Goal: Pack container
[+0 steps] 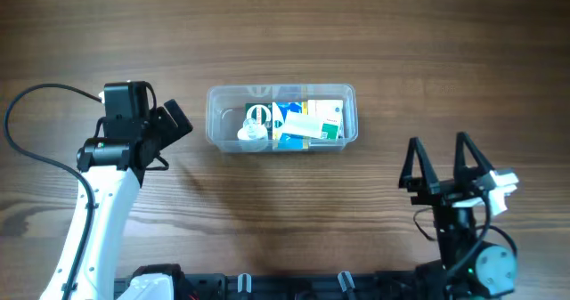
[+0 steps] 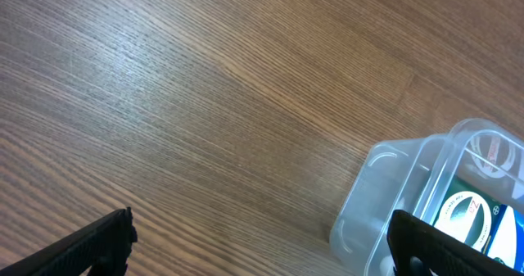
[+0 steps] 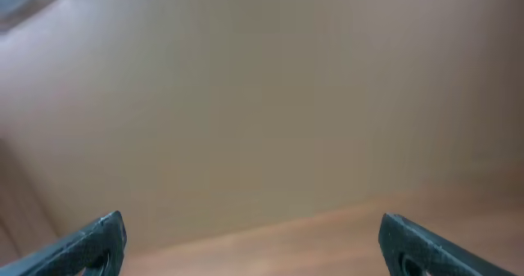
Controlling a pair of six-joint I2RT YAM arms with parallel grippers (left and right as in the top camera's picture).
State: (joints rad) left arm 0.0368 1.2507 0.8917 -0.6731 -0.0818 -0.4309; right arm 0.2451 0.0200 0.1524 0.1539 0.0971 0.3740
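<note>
Left gripper is held wide open and empty just beside the container; right gripper, equally spread, is seen well apart from it.

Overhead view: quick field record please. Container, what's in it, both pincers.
container: clear tub, upright, mid-table, no lid in view
contents: small printed boxes in its right part; white round item left of them
left pincer: open, empty, just left of the container, not touching it
right pincer: open, empty, right of and nearer the robot than the container, well apart
table: wood grain, no loose items outside the container
</note>
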